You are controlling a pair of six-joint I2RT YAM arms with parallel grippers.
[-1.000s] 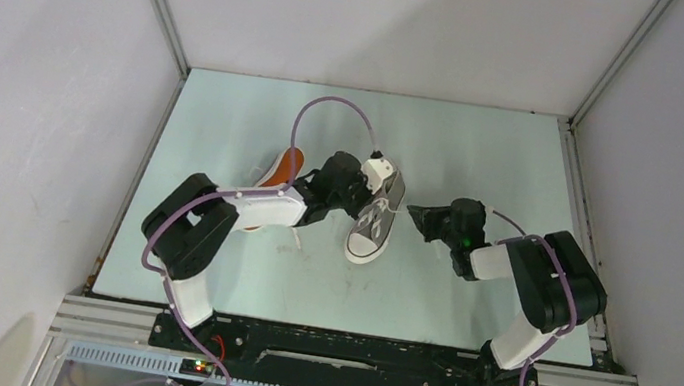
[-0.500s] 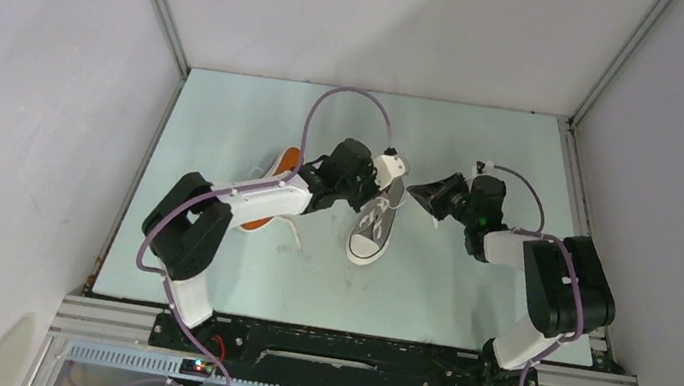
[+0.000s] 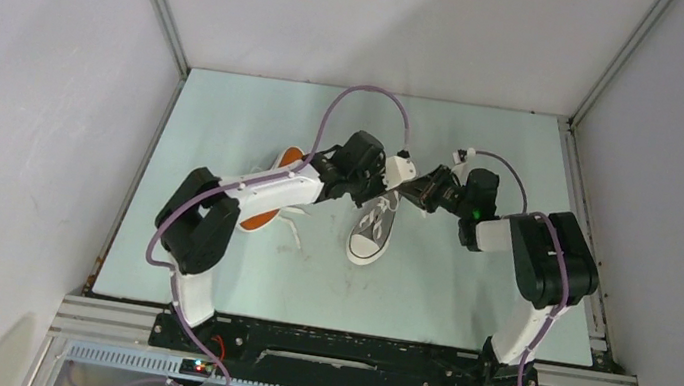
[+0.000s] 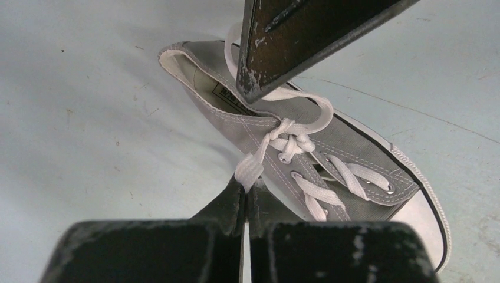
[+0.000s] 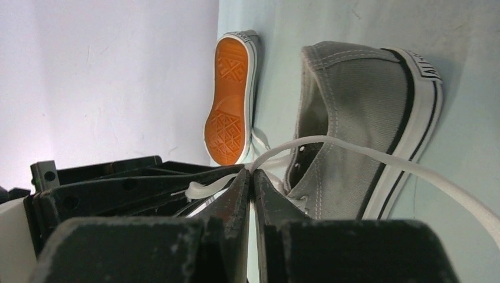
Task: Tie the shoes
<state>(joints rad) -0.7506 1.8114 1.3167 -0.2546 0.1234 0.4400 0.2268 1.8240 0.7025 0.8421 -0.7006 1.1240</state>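
Pale green counter [image 3: 207, 265] carried the grey sneaker [image 3: 370, 235] midway between its side edges. Left jaws and right jaws each clamped a lace strand [image 4: 250, 171]; an uneven tug could slip one free or drag the sneaker.

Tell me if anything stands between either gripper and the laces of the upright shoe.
Nothing visible does. The left gripper is shut on one lace end of the upright shoe, and the right gripper pinches the other lace. The second shoe lies on its side beyond, clear of both.
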